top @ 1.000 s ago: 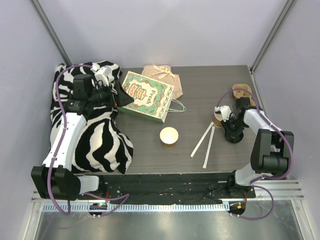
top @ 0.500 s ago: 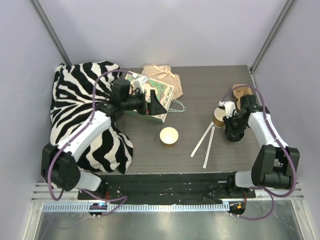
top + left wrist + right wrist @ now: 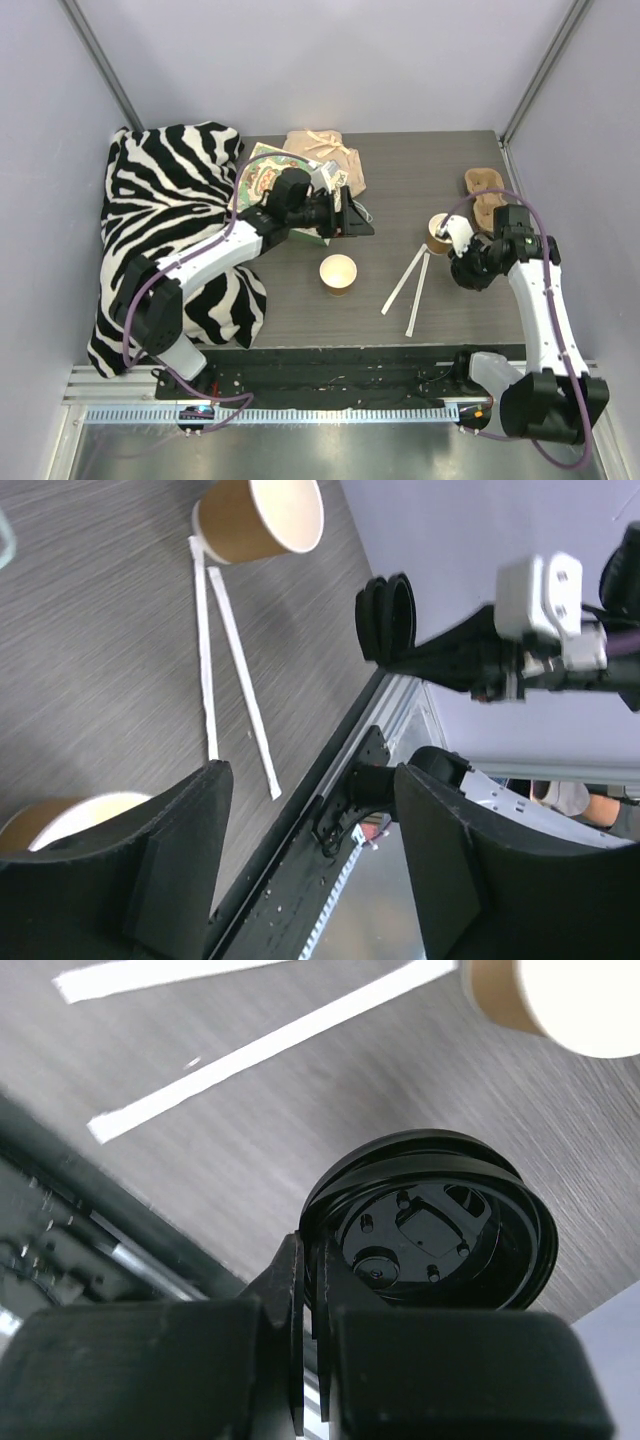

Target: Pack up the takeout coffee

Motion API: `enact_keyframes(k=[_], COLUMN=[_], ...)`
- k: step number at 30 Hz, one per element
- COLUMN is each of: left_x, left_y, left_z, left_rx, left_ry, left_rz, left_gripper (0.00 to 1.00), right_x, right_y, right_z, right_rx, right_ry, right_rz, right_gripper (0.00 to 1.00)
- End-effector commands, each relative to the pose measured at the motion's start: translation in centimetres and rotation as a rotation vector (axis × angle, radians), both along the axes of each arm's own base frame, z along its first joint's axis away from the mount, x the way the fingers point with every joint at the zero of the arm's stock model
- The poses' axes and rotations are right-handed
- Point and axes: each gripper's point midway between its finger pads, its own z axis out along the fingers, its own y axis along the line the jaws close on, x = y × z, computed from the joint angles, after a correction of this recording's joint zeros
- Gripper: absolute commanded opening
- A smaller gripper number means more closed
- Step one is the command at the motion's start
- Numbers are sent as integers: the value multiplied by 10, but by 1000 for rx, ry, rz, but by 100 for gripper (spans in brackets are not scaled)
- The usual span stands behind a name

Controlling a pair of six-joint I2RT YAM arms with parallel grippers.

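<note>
what changed: the left arm swung away from the zebra cloth (image 3: 160, 200) in the upper left of the top view and reached out over the printed bag (image 3: 262, 178), towards the middle of the table (image 3: 420, 170). the right arm bent a new way but kept the lid in about the same spot.
what it means: i think the packing had not begun; the lid was not on a cup yet.
left gripper (image 3: 350, 216): wide open, nothing in it.
right gripper (image 3: 310, 1260): pinched shut on the rim of the black lid (image 3: 440, 1220).
where the task's cup was: the right cup (image 3: 437, 235) stood open, right of the middle, just beside the held lid. i guess the lid was meant for it.
cups: two, the right cup and the middle cup (image 3: 338, 272), both open.
lids: one.
white strips: two (image 3: 403, 282), side by side between the cups.
bags: one printed bag, one tan cloth bag (image 3: 322, 150).
brown things (image 3: 484, 182): one, upper right, with two hollows; i cannot tell what it was.
</note>
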Motion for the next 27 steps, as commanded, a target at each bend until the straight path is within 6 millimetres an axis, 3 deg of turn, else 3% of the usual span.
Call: enact_keyframes(k=[1, 2, 3, 5, 7, 8, 10, 14, 20, 27], left_x=[10, 3, 3, -8, -11, -17, -18, -32, -49, -63], left_y=[-32, -45, -54, -76, -93, -104, -117, -149, -177, -192], left_z=[23, 31, 22, 28, 15, 21, 7, 6, 7, 2], left_rx=[-58, -72, -61, -68, -51, -62, -51, -88, -136, -145], left_ry=[-39, -47, -30, -40, -19, -27, 0, 14, 23, 43], left_rz=[-4, -33, -46, -85, -103, -121, -131, -178, -220, -250], left_gripper=[61, 58, 56, 50, 47, 47, 44, 43, 49, 51], right_x=[-38, -42, -51, -58, -69, -73, -79, -87, -92, -94], right_y=[19, 22, 26, 30, 30, 30, 27, 27, 22, 23], right_z=[15, 19, 22, 24, 24, 21, 19, 12, 5, 2], right_rx=[9, 9, 18, 6, -5, -18, -41, -49, -69, -69], right_ry=[-33, -46, -47, -63, -56, -57, -55, -49, -10, -5], right_rz=[303, 338, 377, 466, 509, 553, 581, 621, 643, 652], right_gripper=[1, 1, 1, 1, 1, 1, 1, 1, 1, 1])
